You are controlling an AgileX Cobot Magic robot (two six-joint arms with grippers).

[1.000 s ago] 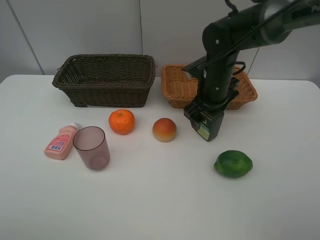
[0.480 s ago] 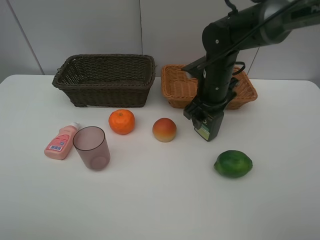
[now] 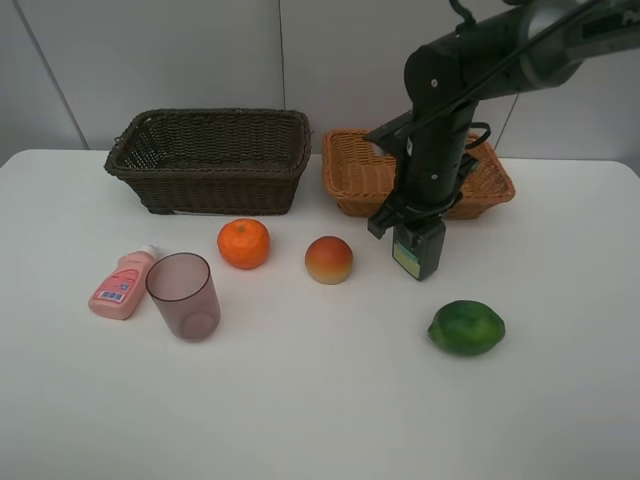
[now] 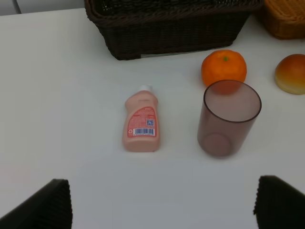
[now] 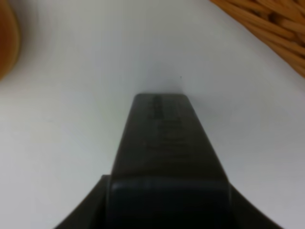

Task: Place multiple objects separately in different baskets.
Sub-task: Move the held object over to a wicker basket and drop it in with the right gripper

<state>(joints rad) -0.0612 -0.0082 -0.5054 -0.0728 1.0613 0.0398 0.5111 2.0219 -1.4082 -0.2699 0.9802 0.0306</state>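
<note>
My right gripper [image 3: 416, 240] reaches down in front of the light tan basket [image 3: 350, 182] and is shut on the dark green bottle [image 3: 408, 260], which stands upright on the table. In the right wrist view the bottle [image 5: 167, 152] fills the middle. On the table lie the orange mandarin [image 3: 244, 243], the peach-like fruit [image 3: 329, 259] and the green lime [image 3: 466, 327]. The pink bottle [image 4: 141, 122] lies flat beside the upright mauve cup [image 4: 230, 117]. My left gripper [image 4: 164, 210] hovers open above and in front of them, holding nothing.
The dark brown basket [image 3: 215, 188] stands at the back left, beside the tan one. The white table's back edge meets a grey wall. The right arm [image 3: 450, 90] slants down over the tan basket from the upper right.
The right gripper's jaws have closed in onto the dark green bottle. The arm and all other objects have stayed where they were.
</note>
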